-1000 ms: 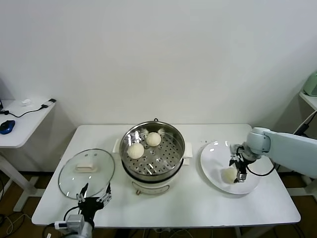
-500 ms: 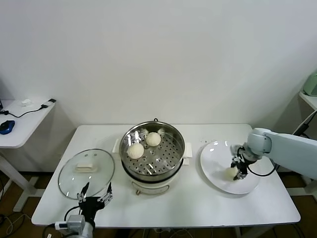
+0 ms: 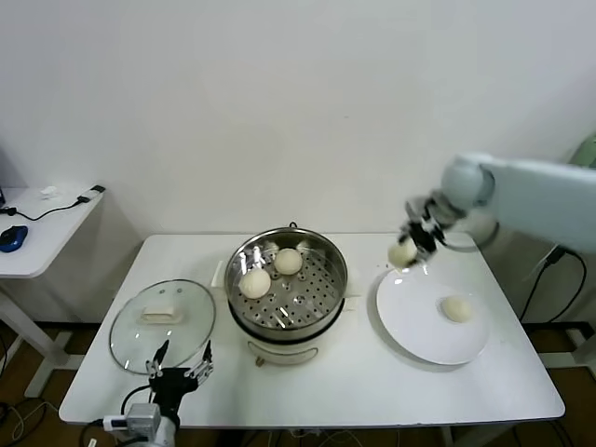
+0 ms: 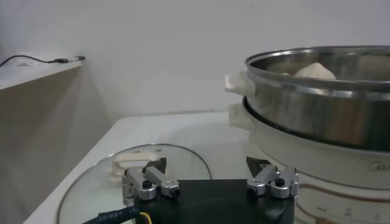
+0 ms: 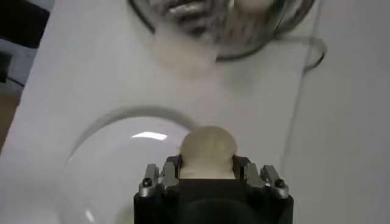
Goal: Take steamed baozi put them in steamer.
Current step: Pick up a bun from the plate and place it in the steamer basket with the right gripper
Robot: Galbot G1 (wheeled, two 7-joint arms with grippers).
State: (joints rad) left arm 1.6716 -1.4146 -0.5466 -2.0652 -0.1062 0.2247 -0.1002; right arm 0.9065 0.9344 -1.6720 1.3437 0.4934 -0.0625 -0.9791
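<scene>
Baozi, a round cream-white dough bun [image 3: 402,251], sits clamped in the right gripper [image 3: 410,244], above the white table [image 3: 354,382] between shiny steel steamer [image 3: 287,279] and flat white plate [image 3: 410,326]; left gripper [image 3: 177,371] open near the table's front edge

Head camera looks down from high on the whole table [image 3: 354,391]. Left wrist camera sits low, close, side-on to the steamer [image 4: 323,91]. Right wrist camera looks straight down on steamer [image 5: 225,24] and plate [image 5: 103,164], both shared overhead.
</scene>
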